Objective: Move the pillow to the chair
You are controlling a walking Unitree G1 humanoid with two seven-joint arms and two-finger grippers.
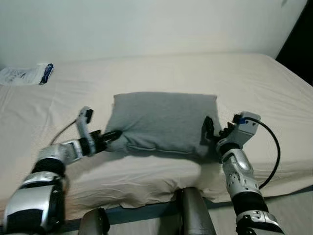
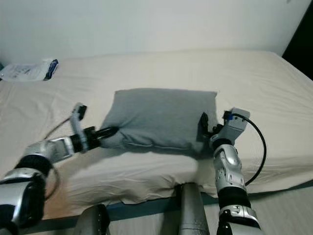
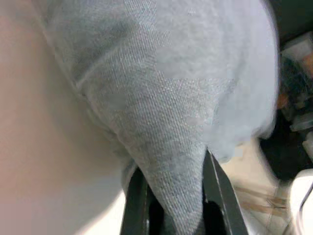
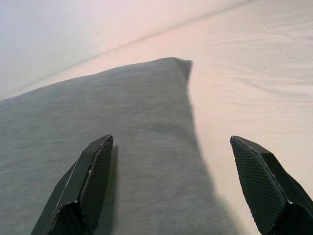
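Observation:
A grey pillow (image 1: 164, 121) lies flat on the cream bed (image 1: 161, 73), near its front edge. My left gripper (image 1: 113, 135) is at the pillow's near left corner; in the left wrist view that corner (image 3: 173, 166) sits pinched between the two black fingers (image 3: 217, 191). My right gripper (image 1: 209, 129) is at the pillow's right edge, open. In the right wrist view its fingers (image 4: 85, 183) straddle the pillow's edge (image 4: 146, 127), one over the fabric and one over the sheet.
A white plastic packet with a blue label (image 1: 27, 74) lies at the bed's far left. A pale wall (image 1: 146, 24) runs behind the bed. A dark gap (image 1: 301, 44) opens at the right. The bed's front edge (image 1: 146, 208) is just before me.

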